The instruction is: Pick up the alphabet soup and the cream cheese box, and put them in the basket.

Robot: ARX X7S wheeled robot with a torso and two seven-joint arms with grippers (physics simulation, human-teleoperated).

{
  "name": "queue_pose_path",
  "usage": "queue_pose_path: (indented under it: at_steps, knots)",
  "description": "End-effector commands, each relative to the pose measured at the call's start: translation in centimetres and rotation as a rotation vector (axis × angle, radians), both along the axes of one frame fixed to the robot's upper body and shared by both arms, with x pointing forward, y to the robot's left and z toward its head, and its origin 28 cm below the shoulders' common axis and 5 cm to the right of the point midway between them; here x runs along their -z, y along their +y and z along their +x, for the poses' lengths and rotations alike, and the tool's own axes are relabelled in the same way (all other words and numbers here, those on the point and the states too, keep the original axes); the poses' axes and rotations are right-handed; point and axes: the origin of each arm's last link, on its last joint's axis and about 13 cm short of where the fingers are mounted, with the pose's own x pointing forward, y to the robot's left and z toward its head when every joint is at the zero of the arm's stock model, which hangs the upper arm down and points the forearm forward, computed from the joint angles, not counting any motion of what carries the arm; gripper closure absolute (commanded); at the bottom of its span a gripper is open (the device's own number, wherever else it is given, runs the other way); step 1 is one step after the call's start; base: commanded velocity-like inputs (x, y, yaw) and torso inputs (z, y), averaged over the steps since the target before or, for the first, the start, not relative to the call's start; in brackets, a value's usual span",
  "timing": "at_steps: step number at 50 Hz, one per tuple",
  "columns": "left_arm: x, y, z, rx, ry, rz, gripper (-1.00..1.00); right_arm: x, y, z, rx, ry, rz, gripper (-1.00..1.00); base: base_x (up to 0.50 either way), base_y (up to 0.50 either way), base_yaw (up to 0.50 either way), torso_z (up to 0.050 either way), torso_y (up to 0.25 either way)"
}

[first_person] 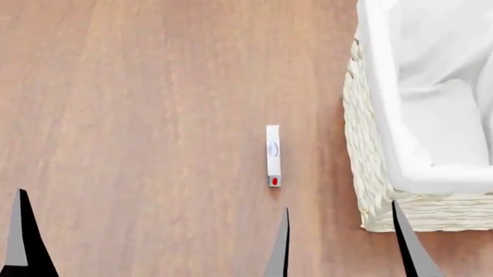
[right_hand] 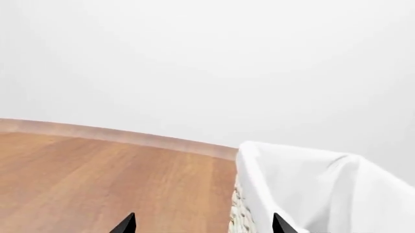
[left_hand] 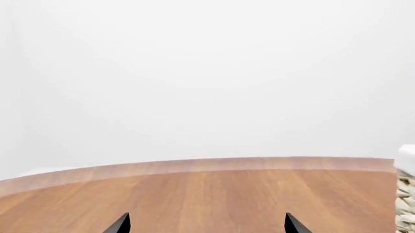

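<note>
Basket [first_person: 370, 190] runs off frame; cream cheese box [first_person: 273, 156] shows only an edge.

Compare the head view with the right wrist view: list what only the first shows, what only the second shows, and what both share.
Only the head view shows the cream cheese box, standing on its thin edge on the table left of the basket, apart from it, and one tip of the left gripper. Only the right wrist view shows the table's far edge and the plain white backdrop beyond it. Both show the wooden table, the basket with its white lining, and the open right gripper. No soup can appears in either.
</note>
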Motion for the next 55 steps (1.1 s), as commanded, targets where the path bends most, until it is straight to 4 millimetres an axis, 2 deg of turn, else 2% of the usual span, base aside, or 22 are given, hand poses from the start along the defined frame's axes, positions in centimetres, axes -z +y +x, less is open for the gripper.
queue_pose_path:
  at_steps: [1,55]
  knots:
    - [0.14,-0.01,-0.06,0.014,0.000,0.002,-1.00,0.04,0.06,-0.02,-0.016,0.007,0.012,-1.00,0.00,0.00,0.00,0.000,0.000]
    - [0.32,-0.32,-0.15,0.015,0.014,0.018,-1.00,0.11,-0.28,-0.30,-0.008,0.009,0.026,-1.00,0.00,0.00,-0.26,0.000,0.000]
